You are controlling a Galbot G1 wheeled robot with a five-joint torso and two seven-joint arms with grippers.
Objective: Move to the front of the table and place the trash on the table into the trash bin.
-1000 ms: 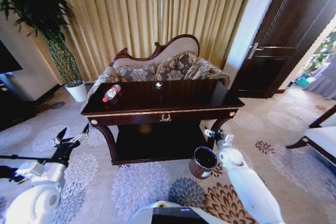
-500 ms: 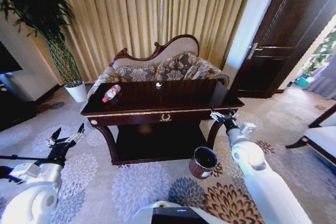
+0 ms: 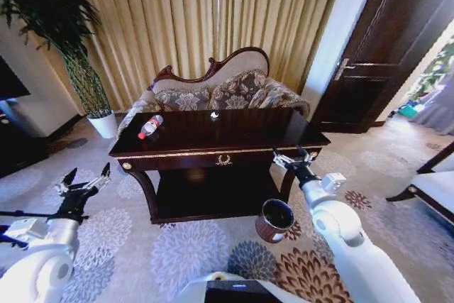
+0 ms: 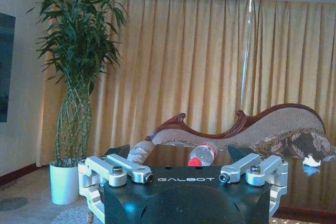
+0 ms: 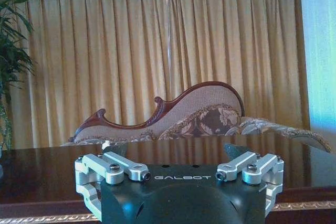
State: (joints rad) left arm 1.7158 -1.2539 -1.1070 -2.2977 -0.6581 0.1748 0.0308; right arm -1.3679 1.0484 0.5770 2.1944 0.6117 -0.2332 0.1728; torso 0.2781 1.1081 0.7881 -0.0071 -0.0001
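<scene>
Dark table [image 3: 234, 136] carried bottle [image 3: 150, 126] and paper bit [image 3: 214, 115]. Right gripper [image 3: 291, 158] spread wide at its front edge; left gripper [image 3: 82, 179] wide, low beside it.

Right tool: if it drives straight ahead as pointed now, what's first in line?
Probably the sofa's backrest, beyond the table: the right tool, open, sits just short of the table's front edge, a little above the tabletop. Depth unclear.

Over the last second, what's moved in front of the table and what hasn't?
The right end effector rose from beside the trash bin to the table's front edge, fingers open and empty. The left end effector rose slightly and shifted outward to the robot's left, also open. Nothing was grasped or released. The bottle and the white paper bit lie where they were on the tabletop, and the bin hasn't shifted.
</scene>
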